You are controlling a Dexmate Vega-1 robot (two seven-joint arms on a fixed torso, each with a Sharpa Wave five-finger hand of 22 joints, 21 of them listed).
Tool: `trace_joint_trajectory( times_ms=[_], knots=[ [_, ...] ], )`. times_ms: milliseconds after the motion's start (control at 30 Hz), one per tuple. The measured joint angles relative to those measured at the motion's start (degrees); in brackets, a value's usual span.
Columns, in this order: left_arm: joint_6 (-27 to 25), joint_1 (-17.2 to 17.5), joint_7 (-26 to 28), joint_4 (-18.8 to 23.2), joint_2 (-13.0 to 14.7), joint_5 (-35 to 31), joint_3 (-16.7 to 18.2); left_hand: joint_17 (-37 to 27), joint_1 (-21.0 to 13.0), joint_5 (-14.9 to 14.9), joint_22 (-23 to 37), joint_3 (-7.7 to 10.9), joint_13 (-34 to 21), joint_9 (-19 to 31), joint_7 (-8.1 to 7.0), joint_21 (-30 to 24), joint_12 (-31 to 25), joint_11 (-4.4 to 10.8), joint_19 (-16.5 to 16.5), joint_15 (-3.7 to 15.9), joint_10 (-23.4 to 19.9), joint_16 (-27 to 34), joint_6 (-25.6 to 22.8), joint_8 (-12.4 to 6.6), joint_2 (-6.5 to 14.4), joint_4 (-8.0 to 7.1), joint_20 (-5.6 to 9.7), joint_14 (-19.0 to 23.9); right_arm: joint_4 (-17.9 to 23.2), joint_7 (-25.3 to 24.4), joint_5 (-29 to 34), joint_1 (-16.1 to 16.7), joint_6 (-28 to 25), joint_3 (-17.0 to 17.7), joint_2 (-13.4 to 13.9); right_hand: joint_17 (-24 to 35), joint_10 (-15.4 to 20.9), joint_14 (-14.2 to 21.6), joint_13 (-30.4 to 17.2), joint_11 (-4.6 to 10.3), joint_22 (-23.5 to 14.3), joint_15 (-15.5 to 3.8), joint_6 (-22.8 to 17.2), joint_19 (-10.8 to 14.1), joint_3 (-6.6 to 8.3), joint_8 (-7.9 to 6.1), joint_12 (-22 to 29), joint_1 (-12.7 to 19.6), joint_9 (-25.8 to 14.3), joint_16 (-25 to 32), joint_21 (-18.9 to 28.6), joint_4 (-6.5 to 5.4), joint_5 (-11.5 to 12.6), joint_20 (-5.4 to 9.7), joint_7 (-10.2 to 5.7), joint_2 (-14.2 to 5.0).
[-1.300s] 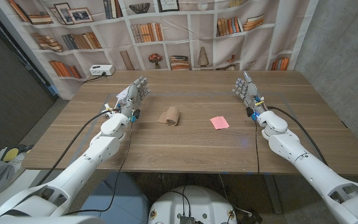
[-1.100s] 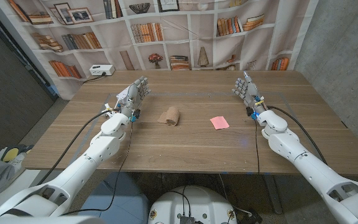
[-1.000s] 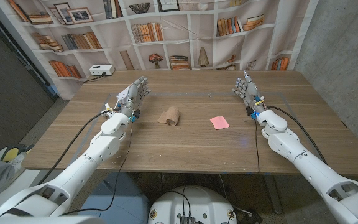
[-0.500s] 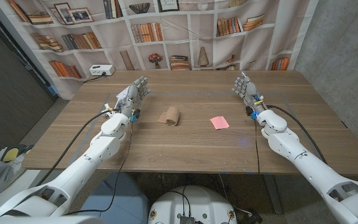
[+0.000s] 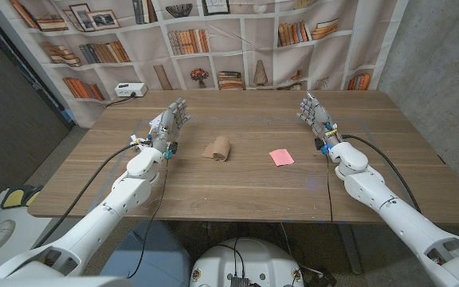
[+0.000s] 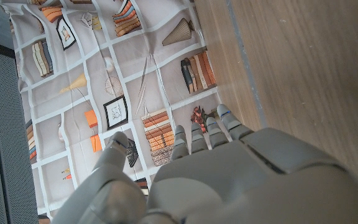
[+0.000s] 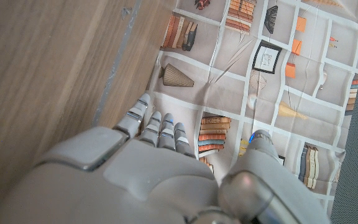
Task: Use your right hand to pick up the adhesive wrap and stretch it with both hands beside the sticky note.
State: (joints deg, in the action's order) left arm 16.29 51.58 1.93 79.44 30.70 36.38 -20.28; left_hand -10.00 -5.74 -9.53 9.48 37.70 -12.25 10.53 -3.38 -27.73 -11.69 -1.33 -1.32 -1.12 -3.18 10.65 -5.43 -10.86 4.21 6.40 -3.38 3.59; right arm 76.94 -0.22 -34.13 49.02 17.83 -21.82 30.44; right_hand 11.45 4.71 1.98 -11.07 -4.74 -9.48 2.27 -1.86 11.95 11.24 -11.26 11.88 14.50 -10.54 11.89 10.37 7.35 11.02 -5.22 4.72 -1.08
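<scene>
The adhesive wrap (image 5: pixel 219 149) lies on the counter (image 5: pixel 237 187), near its centre, well apart from both hands. The sticky note (image 5: pixel 281 157) lies to its right. The left hand (image 5: pixel 170 123) and right hand (image 5: pixel 315 116) hold nothing, fingers extended and apart.
</scene>
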Motion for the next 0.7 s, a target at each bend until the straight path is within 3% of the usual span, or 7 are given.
trace_joint_trajectory(
  times_ms=[633,667,700],
  knots=[
    [0.57,0.63,1.93,0.65,-0.26,-0.4,0.02,0.01,0.0,0.0,-0.01,0.0,0.28,-0.01,0.0,0.43,-0.26,0.0,-0.31,0.0,0.01,0.0,-0.61,0.0,0.0,0.0,-0.31,0.0,2.94,-0.47,0.6,0.69,-0.83,-0.97,2.04,-0.27,1.4,0.2,-0.31,0.17,0.01,0.21,-0.09,-0.34,0.7,0.0,0.22,2.41,0.01,0.0,0.0,1.36,0.0,-0.32,0.52,0.0],
    [0.57,2.51,1.94,3.6,0.34,-0.4,0.47,0.01,0.0,0.0,-0.01,0.0,0.28,-0.01,0.0,0.43,-0.39,0.0,-0.31,0.0,0.01,0.0,-0.61,0.0,0.0,0.0,-0.31,0.0,3.13,-1.41,2.89,0.69,-2.51,-1.05,2.12,-0.27,1.4,0.2,-0.31,0.17,0.01,0.21,-0.09,-0.34,0.7,0.0,0.22,2.47,0.01,0.0,0.0,1.36,0.0,-0.32,0.52,0.05],
    [0.57,2.51,1.95,3.6,0.34,-0.4,0.47,0.01,0.0,0.0,-0.01,0.0,0.28,-0.01,0.0,0.43,-0.39,0.0,-0.31,0.0,0.01,0.0,-0.61,0.0,0.0,0.0,-0.31,0.0,3.24,-1.41,2.89,0.69,-2.51,-1.07,2.17,-0.27,1.4,0.2,-0.31,0.17,0.01,0.21,-0.09,-0.38,0.7,0.0,0.22,3.03,0.01,0.0,0.0,1.36,0.0,-0.36,0.52,-0.02]
  ],
)
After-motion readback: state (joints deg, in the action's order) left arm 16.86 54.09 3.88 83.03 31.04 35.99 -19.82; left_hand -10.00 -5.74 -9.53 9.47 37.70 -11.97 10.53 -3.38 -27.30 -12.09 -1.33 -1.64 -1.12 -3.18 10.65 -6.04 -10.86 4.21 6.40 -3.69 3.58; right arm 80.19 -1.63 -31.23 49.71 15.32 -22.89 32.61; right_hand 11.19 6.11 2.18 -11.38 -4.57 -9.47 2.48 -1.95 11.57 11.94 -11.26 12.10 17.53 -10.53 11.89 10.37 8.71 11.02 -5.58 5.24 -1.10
